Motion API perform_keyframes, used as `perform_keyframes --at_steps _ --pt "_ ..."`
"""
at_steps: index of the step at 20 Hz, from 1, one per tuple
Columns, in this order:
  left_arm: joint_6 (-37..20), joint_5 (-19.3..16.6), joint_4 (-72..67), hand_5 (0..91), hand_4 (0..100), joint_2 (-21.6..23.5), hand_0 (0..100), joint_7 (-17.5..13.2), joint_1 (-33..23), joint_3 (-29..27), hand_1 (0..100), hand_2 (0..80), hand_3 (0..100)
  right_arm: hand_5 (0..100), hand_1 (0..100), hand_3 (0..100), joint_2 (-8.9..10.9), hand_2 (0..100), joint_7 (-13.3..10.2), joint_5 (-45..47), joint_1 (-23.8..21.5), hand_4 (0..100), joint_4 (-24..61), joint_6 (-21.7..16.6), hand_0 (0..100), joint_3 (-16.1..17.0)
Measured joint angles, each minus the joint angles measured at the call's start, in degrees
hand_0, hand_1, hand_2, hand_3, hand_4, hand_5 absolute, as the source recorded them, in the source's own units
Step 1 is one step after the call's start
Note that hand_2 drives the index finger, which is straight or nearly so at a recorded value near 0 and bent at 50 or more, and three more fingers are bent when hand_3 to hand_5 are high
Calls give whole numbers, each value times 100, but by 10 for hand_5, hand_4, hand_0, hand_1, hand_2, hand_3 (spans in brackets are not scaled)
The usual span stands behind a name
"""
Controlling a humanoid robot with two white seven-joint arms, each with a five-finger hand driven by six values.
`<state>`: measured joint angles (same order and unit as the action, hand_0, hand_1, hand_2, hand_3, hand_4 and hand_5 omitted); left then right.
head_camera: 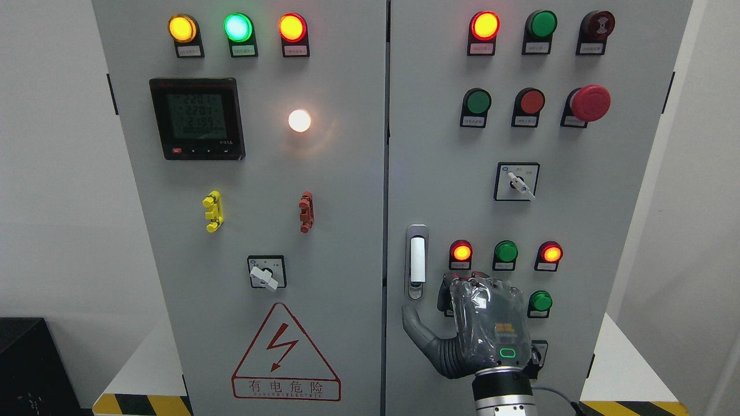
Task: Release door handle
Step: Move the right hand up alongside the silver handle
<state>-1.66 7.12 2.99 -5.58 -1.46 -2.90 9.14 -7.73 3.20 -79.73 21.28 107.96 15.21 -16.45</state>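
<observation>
The door handle [417, 263] is a slim silver lever in a recessed plate with a keyhole at its foot, set upright at the left edge of the right cabinet door [578, 219]. My right hand [445, 300] is just below and to the right of it, back toward the camera. Its thumb [413, 326] is spread out to the left under the handle. The other fingers [471, 283] point at the panel. The hand holds nothing and is clear of the handle. My left arm is out of sight.
Both grey cabinet doors are shut, meeting at the seam [386, 208]. Lit lamps and push buttons [506, 252] crowd around my hand; a red mushroom stop button [589, 103] sticks out higher up. A black box [29, 364] stands at the lower left.
</observation>
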Motion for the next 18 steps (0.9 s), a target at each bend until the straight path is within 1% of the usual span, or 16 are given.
perform_keyframes --at_steps 5,15,18 --pt "2 0 0 0 5 0 0 0 0 0 0 44 106 709 374 949 -3 697 2 -1 110 759 -31 45 180 -19" --pt "3 0 0 0 5 0 0 0 0 0 0 43 106 710 376 948 -21 697 12 -6 279 761 -93 130 190 -79" --pt "3 0 0 0 5 0 0 0 0 0 0 43 106 710 376 948 -26 696 110 -7 304 761 -109 150 191 -105"
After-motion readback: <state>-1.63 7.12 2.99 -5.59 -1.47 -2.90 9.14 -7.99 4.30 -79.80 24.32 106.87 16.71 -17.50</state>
